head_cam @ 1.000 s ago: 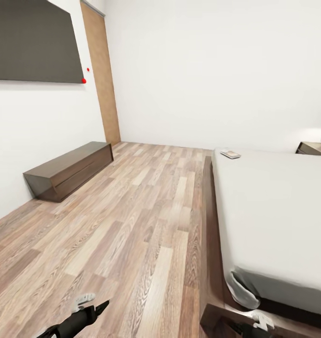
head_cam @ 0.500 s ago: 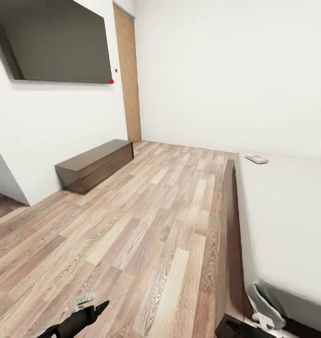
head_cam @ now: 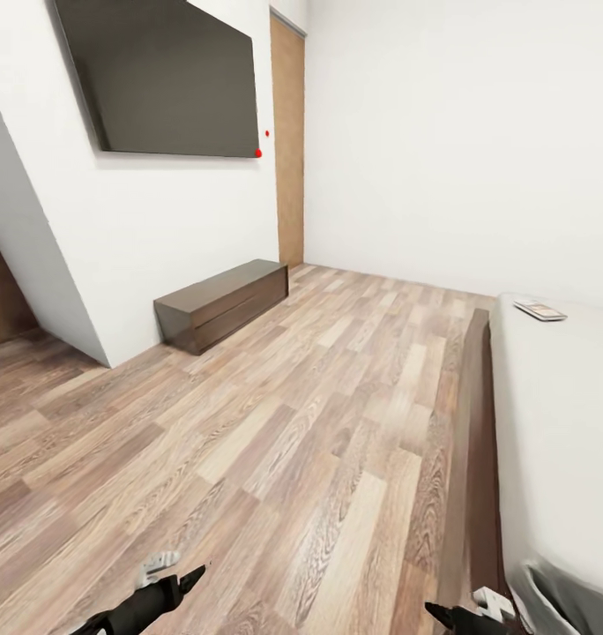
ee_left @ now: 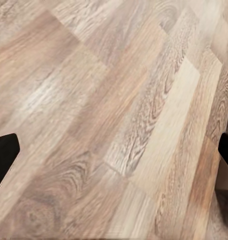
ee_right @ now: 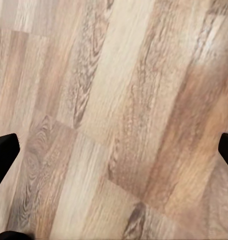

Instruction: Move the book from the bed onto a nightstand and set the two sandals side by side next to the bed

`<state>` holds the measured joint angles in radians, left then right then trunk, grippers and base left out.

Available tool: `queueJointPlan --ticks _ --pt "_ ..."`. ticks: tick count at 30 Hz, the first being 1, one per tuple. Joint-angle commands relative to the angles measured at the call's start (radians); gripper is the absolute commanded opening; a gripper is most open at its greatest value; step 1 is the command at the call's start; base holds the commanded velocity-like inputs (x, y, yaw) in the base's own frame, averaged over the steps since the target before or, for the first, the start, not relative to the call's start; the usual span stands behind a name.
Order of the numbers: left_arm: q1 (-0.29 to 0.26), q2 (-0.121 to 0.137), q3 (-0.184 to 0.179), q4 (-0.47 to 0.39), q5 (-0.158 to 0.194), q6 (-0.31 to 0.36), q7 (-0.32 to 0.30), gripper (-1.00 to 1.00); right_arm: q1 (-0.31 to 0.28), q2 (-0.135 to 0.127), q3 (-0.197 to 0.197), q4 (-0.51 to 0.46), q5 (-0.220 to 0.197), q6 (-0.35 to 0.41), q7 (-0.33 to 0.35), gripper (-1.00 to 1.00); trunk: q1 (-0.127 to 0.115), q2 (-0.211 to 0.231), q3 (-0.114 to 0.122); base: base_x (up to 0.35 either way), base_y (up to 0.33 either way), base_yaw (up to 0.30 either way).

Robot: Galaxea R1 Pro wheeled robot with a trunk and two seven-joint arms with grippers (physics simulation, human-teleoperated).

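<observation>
Wood floor [head_cam: 275, 441] took more of the view as the robot turned left; the book [head_cam: 539, 310] sat far up the bed [head_cam: 557, 423], both grippers' fingers spread, empty.

The book [head_cam: 539, 310] lies on the bed [head_cam: 557, 414], which stands on the wood-plank floor [head_cam: 275, 441]

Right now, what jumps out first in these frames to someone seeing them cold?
The big dark wall screen at upper left of the head view, with a low dark wooden bench against the wall below it. Wood-plank floor spreads across the middle. At the right edge runs the bed, pale mattress on a dark frame, with the book lying flat at its far end.
</observation>
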<state>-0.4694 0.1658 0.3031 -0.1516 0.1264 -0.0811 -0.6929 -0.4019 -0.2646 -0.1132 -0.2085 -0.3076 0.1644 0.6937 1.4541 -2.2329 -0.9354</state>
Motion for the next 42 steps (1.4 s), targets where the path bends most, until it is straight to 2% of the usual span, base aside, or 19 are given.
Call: queueJointPlan --ticks 1,10,26,33,42 --pt "-0.001 0.0 -0.007 0.003 0.01 -0.003 -0.002 1.0 0.0 0.0 -0.008 -0.001 -0.002 0.01 0.004 1.0 0.0 0.0 -0.001 0.0 0.0 0.292" --pt "0.0 -0.006 -0.007 0.003 0.01 -0.003 -0.002 1.0 0.0 0.001 -0.009 -0.002 -0.002 0.01 0.005 1.0 0.0 0.0 -0.001 0.0 0.0 0.208" --pt "0.0 -0.006 -0.007 0.003 0.01 -0.004 -0.002 1.0 0.0 0.001 -0.009 -0.002 -0.002 0.01 0.005 1.0 0.0 0.0 -0.001 0.003 0.0 0.009" --pt "0.0 -0.006 -0.007 0.004 0.01 -0.004 -0.002 1.0 0.0 0.001 -0.009 -0.002 -0.002 0.01 0.005 1.0 0.0 0.0 -0.001 0.199 0.0 0.0" --pt "0.0 -0.006 -0.007 0.004 0.01 -0.004 -0.002 1.0 0.0 0.001 -0.008 -0.001 -0.002 0.01 0.005 1.0 0.0 0.0 -0.001 0.03 0.0 0.0"
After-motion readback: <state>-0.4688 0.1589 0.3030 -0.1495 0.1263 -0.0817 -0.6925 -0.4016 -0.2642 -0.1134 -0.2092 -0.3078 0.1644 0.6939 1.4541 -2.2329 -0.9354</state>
